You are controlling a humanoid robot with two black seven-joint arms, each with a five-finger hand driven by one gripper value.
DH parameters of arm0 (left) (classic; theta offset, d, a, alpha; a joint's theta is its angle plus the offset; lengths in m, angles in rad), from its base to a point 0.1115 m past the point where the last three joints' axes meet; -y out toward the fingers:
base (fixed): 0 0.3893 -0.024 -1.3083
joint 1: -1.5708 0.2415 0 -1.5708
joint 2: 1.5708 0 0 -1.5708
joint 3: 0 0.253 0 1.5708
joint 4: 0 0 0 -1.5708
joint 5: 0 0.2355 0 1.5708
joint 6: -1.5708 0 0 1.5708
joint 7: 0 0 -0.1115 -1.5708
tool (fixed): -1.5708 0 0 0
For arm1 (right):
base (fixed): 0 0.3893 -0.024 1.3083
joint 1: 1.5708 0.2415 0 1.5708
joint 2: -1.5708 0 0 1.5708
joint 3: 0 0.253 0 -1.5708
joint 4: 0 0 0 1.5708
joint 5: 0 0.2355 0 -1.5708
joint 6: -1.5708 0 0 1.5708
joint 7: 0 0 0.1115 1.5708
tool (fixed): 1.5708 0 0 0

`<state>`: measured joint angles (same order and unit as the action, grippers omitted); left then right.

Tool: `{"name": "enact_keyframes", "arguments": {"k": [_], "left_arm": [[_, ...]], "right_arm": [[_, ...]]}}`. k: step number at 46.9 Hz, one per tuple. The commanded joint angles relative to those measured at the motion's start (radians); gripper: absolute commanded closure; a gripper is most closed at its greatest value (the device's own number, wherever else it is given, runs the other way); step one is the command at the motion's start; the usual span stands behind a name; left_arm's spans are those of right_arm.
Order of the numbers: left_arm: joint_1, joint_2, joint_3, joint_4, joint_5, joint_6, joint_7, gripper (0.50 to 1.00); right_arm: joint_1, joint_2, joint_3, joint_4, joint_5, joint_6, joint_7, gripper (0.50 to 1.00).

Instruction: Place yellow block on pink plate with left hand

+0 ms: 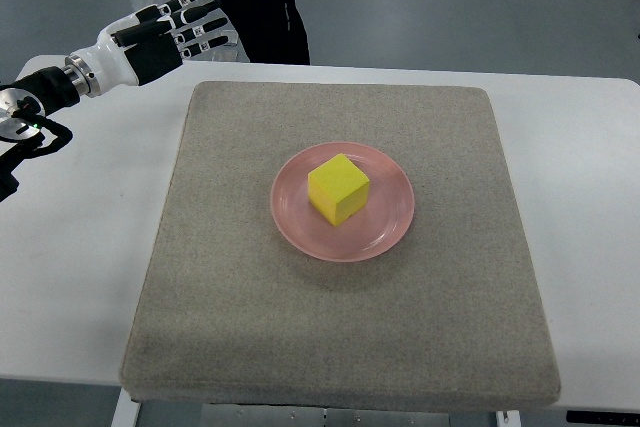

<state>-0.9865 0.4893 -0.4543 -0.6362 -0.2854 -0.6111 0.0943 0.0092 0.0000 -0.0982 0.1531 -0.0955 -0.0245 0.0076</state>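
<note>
Left hand up at the far left, fingers spread, holding nothing. Well apart from it, yellow block sitting on pink plate, mid mat, probably flat. Job looks done. Next: just rest the arm.

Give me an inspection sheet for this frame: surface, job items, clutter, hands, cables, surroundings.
Surface: white table with a grey mat on it.
Job's things: yellow block sits on the pink plate, near mat centre.
Clutter: nothing seen.
Hands: left hand open, empty, at the table's far left corner, apart from the plate; right not in view.
Cables: black cabling along the left arm.
Surroundings: person in dark clothes beyond the table; grey floor.
</note>
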Motion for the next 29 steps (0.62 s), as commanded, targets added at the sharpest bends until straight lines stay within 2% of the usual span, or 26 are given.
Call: {"name": "enact_keyframes", "arguments": {"k": [1, 29], "left_arm": [[0.003, 0.0, -0.001, 0.003, -0.009, 0.0, 0.021, 0.504], [0.009, -0.003, -0.004, 0.004, -0.011, 0.0, 0.022, 0.504]], "right_arm": [[0.0, 0.0, 0.002, 0.0, 0.0, 0.002, 0.0, 0.576], [0.0, 0.0, 0.002, 0.008, -0.001, 0.002, 0.002, 0.576]]}}
